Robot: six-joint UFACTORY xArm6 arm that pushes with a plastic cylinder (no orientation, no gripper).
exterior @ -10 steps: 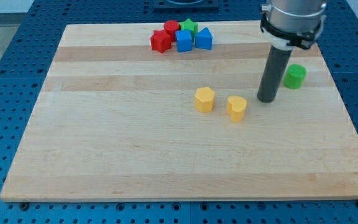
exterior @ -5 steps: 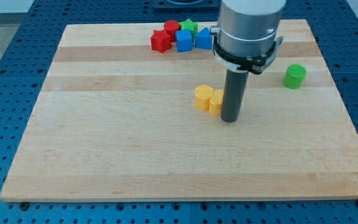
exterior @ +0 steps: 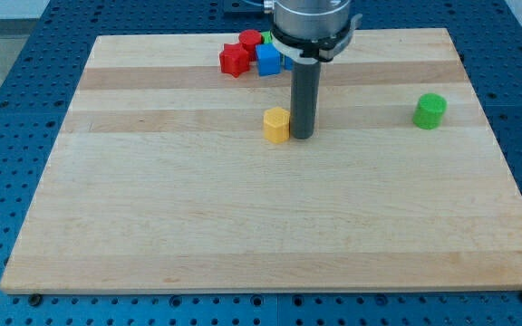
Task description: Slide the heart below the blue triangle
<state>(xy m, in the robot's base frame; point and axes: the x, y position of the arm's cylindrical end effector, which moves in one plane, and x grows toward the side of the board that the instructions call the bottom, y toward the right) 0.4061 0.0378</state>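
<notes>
My tip (exterior: 303, 136) rests on the board near its middle, a little below the cluster of blocks at the view's top. One yellow block (exterior: 276, 125) sits against the rod's left side; its shape is hexagonal. A second yellow block does not show and may be hidden behind the rod. In the cluster I see a red block (exterior: 235, 60), a red cylinder (exterior: 249, 39) and a blue cube (exterior: 267, 60). The arm covers the blue triangle and most of the green block there.
A green cylinder (exterior: 430, 110) stands alone at the view's right. The wooden board (exterior: 152, 199) lies on a blue perforated table.
My tip has swept from the right to the left and up, pushing the yellow blocks up-left. Two yellow blocks showed before; only one shows now.
</notes>
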